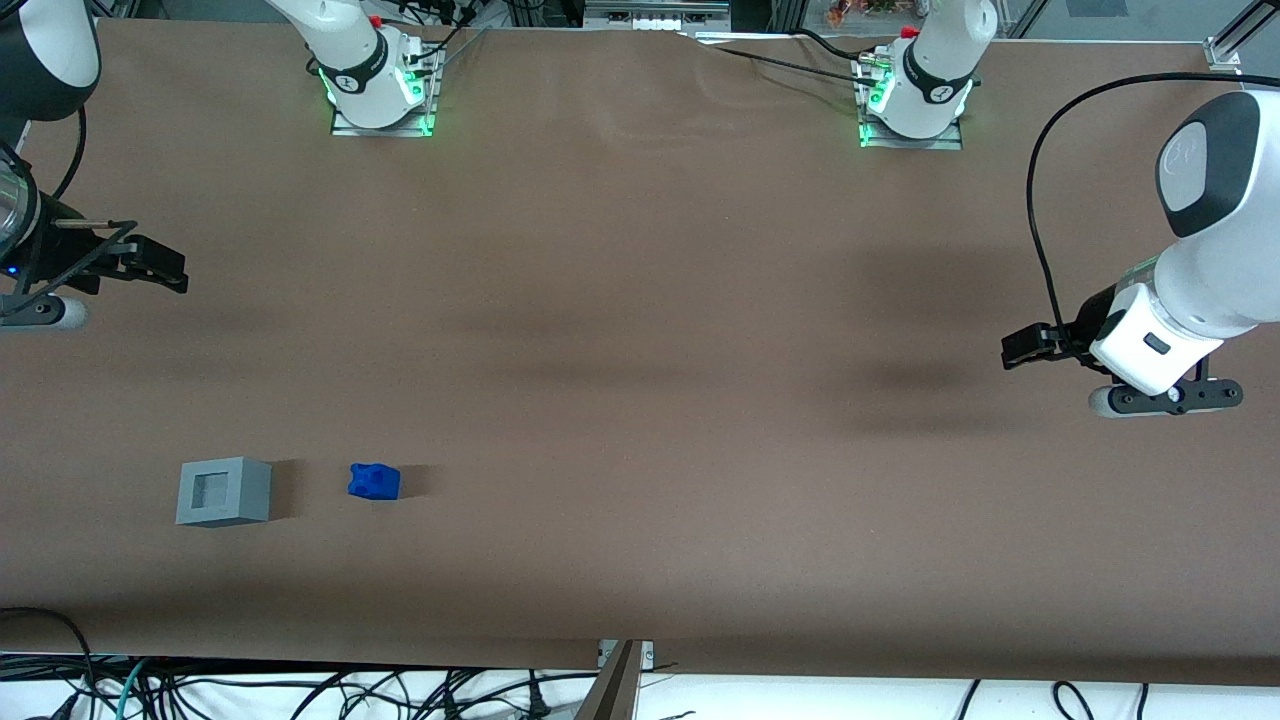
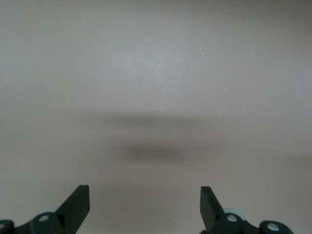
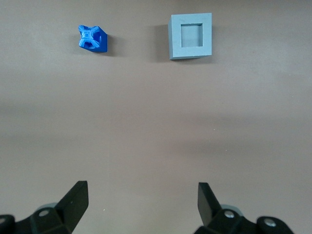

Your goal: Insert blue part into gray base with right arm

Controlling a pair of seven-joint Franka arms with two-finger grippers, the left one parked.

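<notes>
The gray base (image 1: pixel 224 491) is a light-gray cube with its square recess facing up, resting on the brown table toward the working arm's end, near the front camera. The blue part (image 1: pixel 374 481) lies beside it with a gap between them, on the side nearer the parked arm. My right gripper (image 1: pixel 165 268) hovers above the table, farther from the front camera than both pieces, open and holding nothing. In the right wrist view the gray base (image 3: pixel 191 35) and the blue part (image 3: pixel 92 39) lie well ahead of the open gripper (image 3: pixel 141 200), whose fingers (image 3: pixel 75 197) stand wide apart.
Two arm mounts with green lights (image 1: pixel 380 95) (image 1: pixel 912 105) stand at the table edge farthest from the front camera. Loose cables (image 1: pixel 300 690) hang below the near edge. Brown table surface (image 1: pixel 640 400) stretches between the pieces and the parked arm's end.
</notes>
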